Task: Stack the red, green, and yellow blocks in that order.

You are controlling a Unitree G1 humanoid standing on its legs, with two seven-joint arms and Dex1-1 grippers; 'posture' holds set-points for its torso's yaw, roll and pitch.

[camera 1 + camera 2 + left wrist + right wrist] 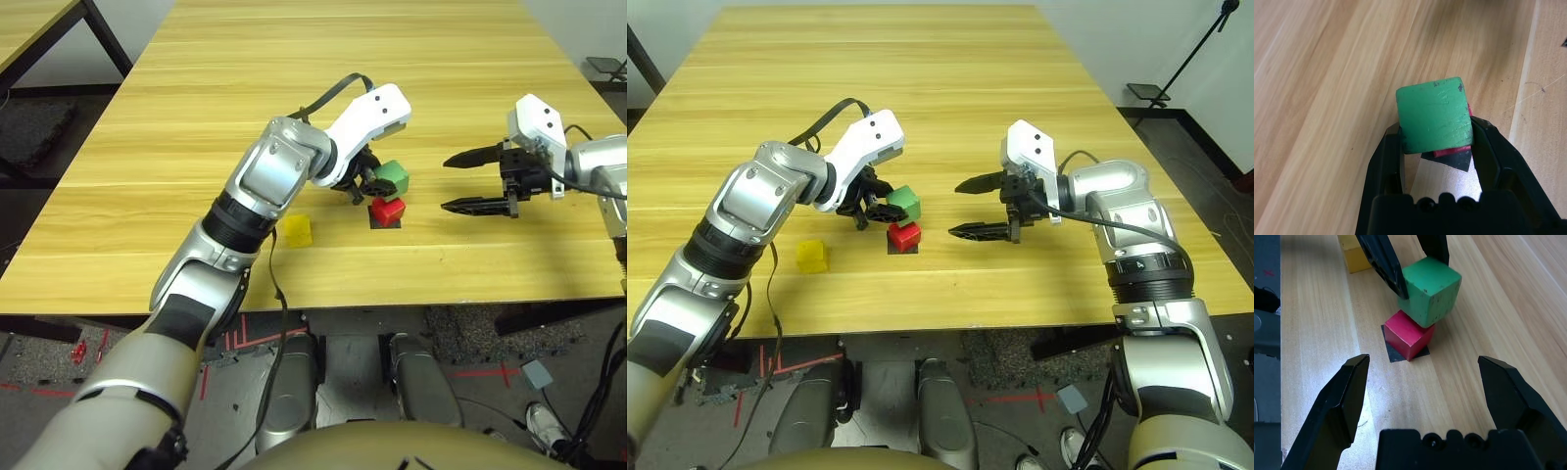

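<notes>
The red block (388,210) sits on a flat black square patch (1396,354) near the table's middle front. My left gripper (364,186) is shut on the green block (393,177), holding it tilted just above the red block (1408,334) and a little behind it. In the left wrist view the green block (1434,115) is clamped between both fingers, with a sliver of red block (1449,152) under it. The yellow block (297,230) lies alone on the table to the left, under my left forearm. My right gripper (468,182) hovers open to the right of the red block, holding nothing.
The wooden table (294,88) stretches far behind the blocks. Its front edge runs close below the yellow block. Another table's corner (29,24) stands at the far left.
</notes>
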